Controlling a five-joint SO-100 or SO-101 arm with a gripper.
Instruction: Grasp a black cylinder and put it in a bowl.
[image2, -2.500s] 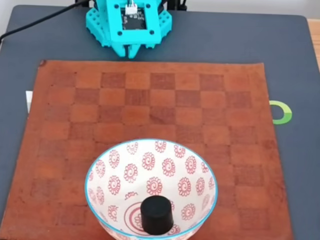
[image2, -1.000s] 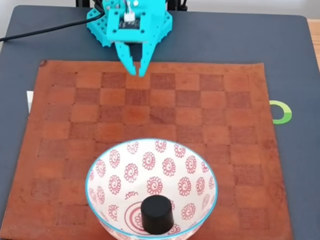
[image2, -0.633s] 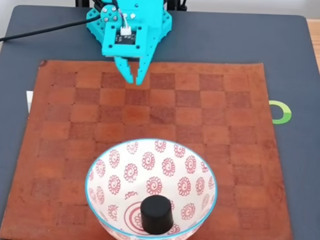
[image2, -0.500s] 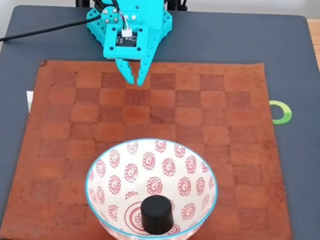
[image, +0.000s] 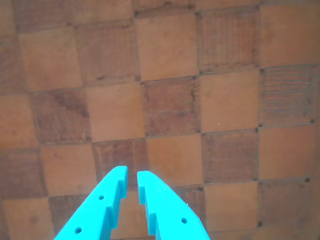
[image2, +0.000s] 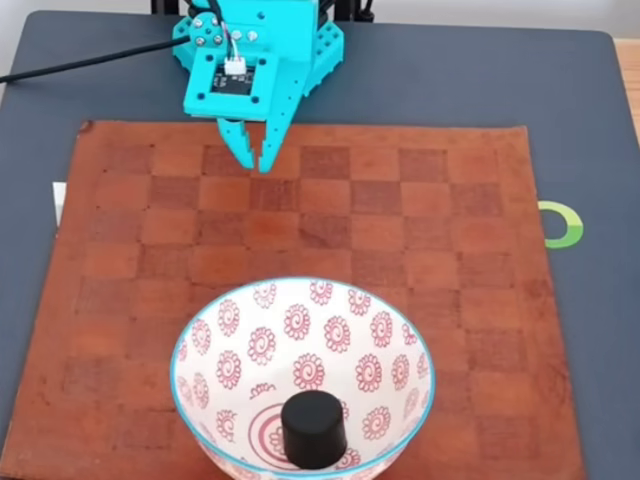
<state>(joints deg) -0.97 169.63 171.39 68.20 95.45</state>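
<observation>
The black cylinder (image2: 313, 428) stands upright inside the bowl (image2: 390, 330), on the red rings at its centre. The white bowl with red flower motifs and a light-blue rim sits at the near edge of the fixed view. My turquoise gripper (image2: 255, 165) hangs over the far rows of the checkered mat, well away from the bowl. Its jaws are nearly together with only a thin slit between them and nothing held. In the wrist view the gripper (image: 131, 174) rises from the bottom edge over bare mat squares.
A brown checkered leather mat (image2: 440, 250) covers most of the dark grey table (image2: 590, 330). A green ring mark (image2: 566, 224) lies right of the mat. A black cable (image2: 80, 62) runs off to the far left. The arm's base sits at the top centre.
The gripper has come down from its folded pose, swung out over the mat's far rows and drifted slightly left. The cylinder and the bowl have not moved.
</observation>
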